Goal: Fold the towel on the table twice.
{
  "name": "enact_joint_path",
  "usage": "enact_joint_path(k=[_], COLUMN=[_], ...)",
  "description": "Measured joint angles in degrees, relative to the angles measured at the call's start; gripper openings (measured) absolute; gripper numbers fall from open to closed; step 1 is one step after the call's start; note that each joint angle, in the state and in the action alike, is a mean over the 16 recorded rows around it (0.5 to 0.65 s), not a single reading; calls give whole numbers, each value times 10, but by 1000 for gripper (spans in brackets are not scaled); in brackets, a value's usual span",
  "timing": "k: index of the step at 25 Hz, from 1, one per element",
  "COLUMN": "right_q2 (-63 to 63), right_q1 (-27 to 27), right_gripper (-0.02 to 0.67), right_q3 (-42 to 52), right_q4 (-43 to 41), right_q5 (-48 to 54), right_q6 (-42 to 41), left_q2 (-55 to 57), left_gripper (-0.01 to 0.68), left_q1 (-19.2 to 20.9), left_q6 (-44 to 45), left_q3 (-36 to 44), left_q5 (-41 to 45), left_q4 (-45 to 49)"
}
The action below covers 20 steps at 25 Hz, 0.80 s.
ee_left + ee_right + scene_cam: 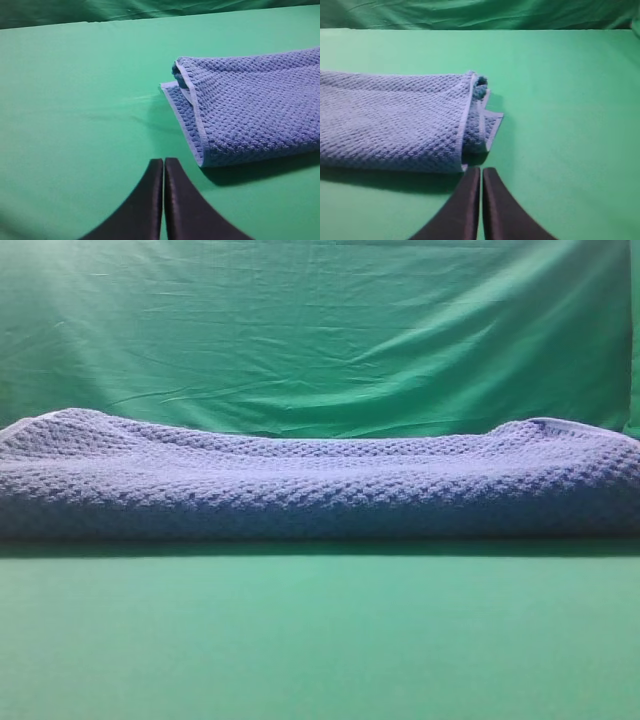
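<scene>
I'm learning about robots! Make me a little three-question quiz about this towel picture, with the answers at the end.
1. True or false: the left gripper is holding the towel.
2. Pick one. At its ends, the towel looks: A) spread out in a single flat layer, B) folded over into layers, C) rolled into a ball.
3. Fill in the blank: the fingers of the right gripper are pressed ______, with nothing between them.

Key
1. False. Its fingers are shut on nothing, with its tips beside the towel's near corner.
2. B. Both wrist views show hemmed edges stacked at the ends, on the green table.
3. Together.
</scene>
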Motion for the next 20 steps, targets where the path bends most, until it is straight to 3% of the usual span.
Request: enact_joint_path(k=[10,20], right_q2=[0,0], right_q1=[-77,-90], right_gripper=[0,0], right_q3=[0,0], right_q4=[0,0], right_q5=[0,0], right_q6=[0,0], left_q2=[0,0], left_gripper=[0,0], left_q1=[16,16], left_q6=[0,0], left_q3=[0,0], left_q5=[0,0], left_q4=[-1,-1])
